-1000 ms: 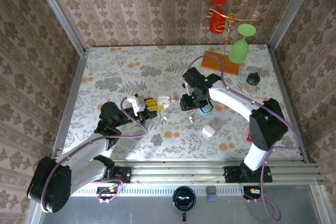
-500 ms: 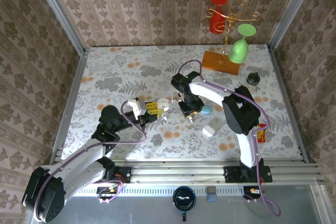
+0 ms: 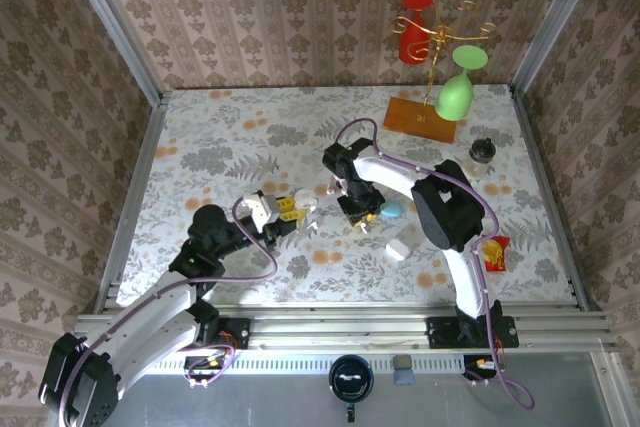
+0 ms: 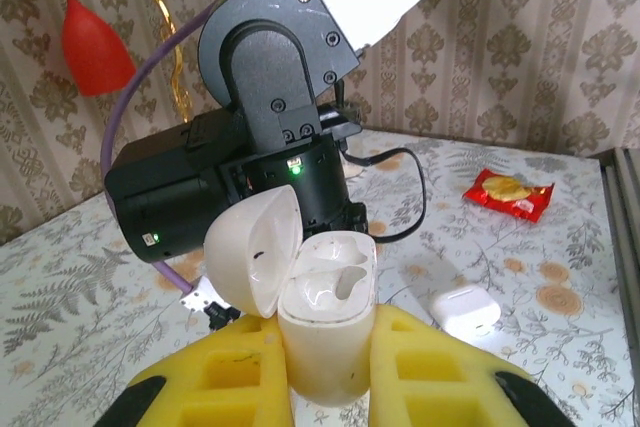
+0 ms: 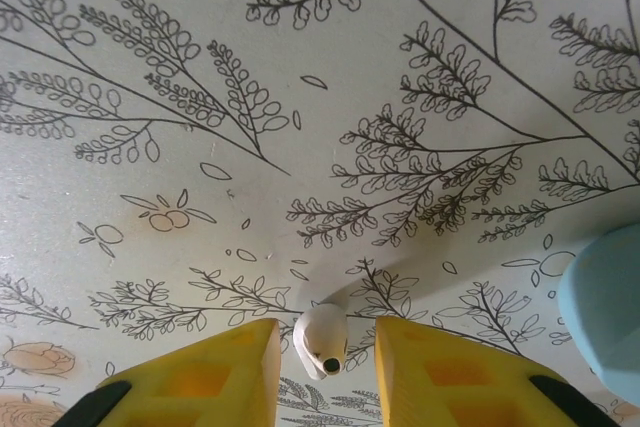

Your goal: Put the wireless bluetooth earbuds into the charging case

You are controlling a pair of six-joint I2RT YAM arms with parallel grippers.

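In the left wrist view my left gripper (image 4: 325,379) is shut on the white charging case (image 4: 327,312), which stands upright between the yellow fingers with its lid hinged open to the left. From above, this gripper (image 3: 288,210) and the case (image 3: 301,197) sit at the table's middle. My right gripper (image 3: 357,209) points down just to their right. One small whitish earbud (image 5: 322,337) lies on the table between its yellow fingers (image 5: 215,372), with a gap on either side. The right gripper (image 5: 325,372) is open around it. Another earbud (image 3: 312,225) lies on the table between the two grippers.
A closed white case (image 3: 398,247) and a blue disc (image 3: 392,210) lie right of the right gripper. A red packet (image 3: 493,252) is farther right. At the back right stand a wooden-based rack (image 3: 419,118) with a green glass (image 3: 455,94) and a small dark jar (image 3: 482,150).
The right arm's elbow has swung left while its gripper stayed over the earbud and its fingers narrowed. My left gripper has shifted slightly nearer with the case.
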